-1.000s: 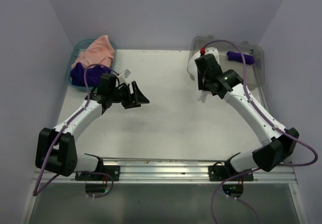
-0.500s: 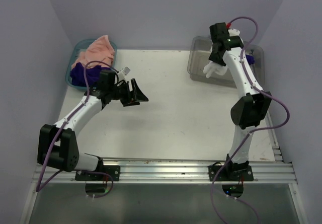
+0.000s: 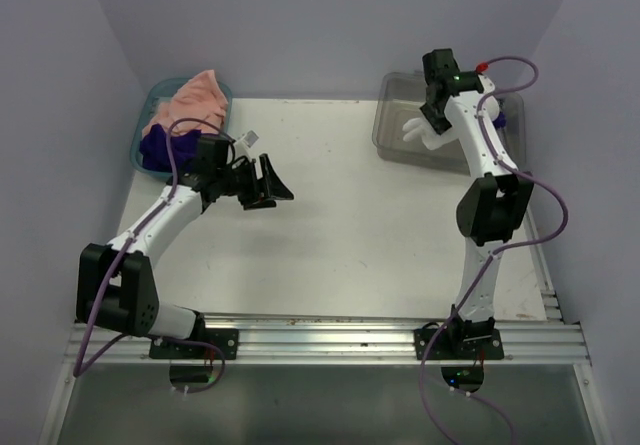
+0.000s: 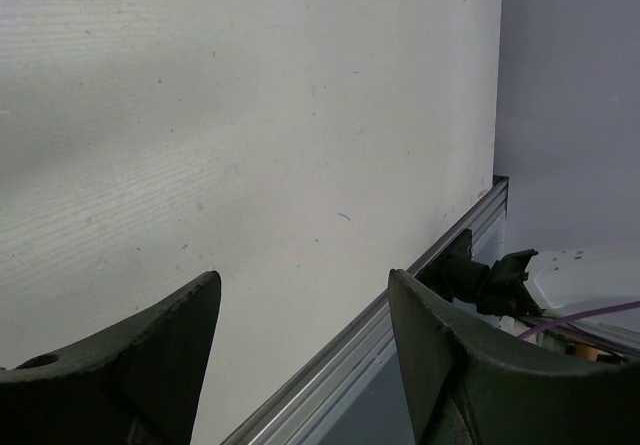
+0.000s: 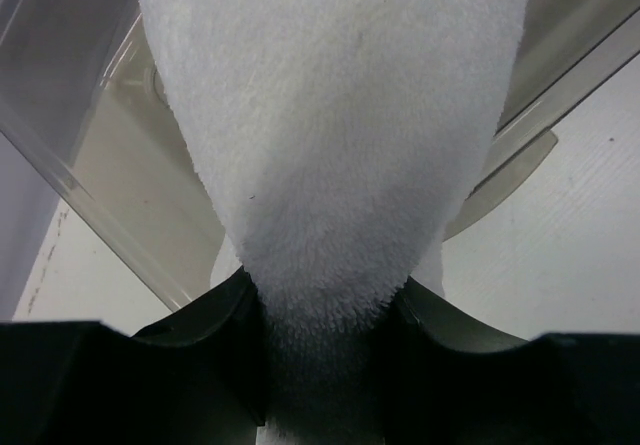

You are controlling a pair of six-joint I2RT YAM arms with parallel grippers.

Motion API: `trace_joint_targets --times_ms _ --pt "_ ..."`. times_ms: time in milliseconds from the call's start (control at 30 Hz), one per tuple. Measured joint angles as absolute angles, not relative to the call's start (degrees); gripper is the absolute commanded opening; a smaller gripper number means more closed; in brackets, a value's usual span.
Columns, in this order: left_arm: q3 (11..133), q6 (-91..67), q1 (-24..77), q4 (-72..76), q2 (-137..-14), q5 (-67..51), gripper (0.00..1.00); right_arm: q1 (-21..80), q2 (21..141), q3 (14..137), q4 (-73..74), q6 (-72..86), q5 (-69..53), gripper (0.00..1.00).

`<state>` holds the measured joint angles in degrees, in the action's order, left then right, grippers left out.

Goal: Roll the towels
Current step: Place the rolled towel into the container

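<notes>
Right gripper [image 3: 432,122], clamping white towel [image 3: 419,135], reached bin [image 3: 393,145] (purple towel [image 3: 512,118] inside) — left gripper [image 3: 274,190] gapes.

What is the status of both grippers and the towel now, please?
Left gripper open, empty, above the table. Right gripper shut on white towel, above the clear bin. Nothing blocking in view.

walls [image 3: 300,15]: pale lavender, plain | table [image 3: 340,225]: white, speckled | rail [image 3: 330,335]: aluminium, near edge | light: even, soft
</notes>
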<state>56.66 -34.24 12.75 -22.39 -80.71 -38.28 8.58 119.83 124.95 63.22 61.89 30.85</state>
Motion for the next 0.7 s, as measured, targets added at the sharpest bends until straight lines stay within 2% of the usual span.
trace_joint_targets --times_ms 333,500,700 --pt "57.14 -34.46 12.75 -22.39 -82.96 -38.24 0.72 9.34 128.64 130.87 65.1 81.58 28.08 0.0" --pt "57.84 -34.87 12.75 -22.37 -84.18 -38.24 0.72 9.5 130.52 131.55 63.09 86.94 27.09 0.0" --pt "58.76 -34.92 12.75 -22.44 -85.49 -38.15 0.72 9.54 136.9 138.74 60.73 90.39 26.68 0.0"
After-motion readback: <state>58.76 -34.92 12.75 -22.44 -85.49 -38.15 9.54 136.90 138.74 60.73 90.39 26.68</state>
